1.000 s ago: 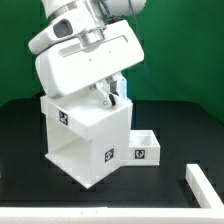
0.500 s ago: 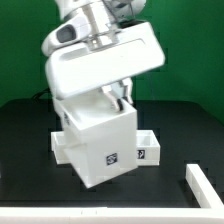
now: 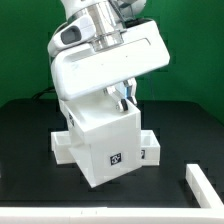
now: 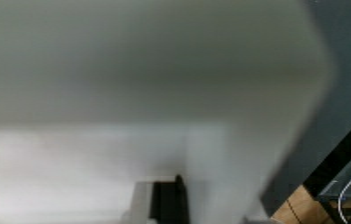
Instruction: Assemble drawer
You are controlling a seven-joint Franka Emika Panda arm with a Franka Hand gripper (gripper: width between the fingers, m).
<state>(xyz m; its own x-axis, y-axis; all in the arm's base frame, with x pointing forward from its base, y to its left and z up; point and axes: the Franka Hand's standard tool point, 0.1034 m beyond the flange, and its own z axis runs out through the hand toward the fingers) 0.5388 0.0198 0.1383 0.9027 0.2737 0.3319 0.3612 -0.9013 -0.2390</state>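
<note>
The large white casing stands tilted on the black table, one corner towards the camera, with a tag on its near face. My gripper reaches down onto its top edge under the big white wrist housing and looks shut on the casing wall. The drawer, a small white open tray, sits behind the casing on the exterior view's right, mostly hidden. A low white piece shows at the casing's left foot; I cannot tell what it is. The wrist view is blurred and filled by white casing surface with my gripper's dark finger pad at the bottom.
A long white flat bar lies at the front on the exterior view's right. A green wall stands behind the black table.
The arm has swung the casing round: its tagged face now points forward and its open side has turned away. The casing now covers more of the drawer.
</note>
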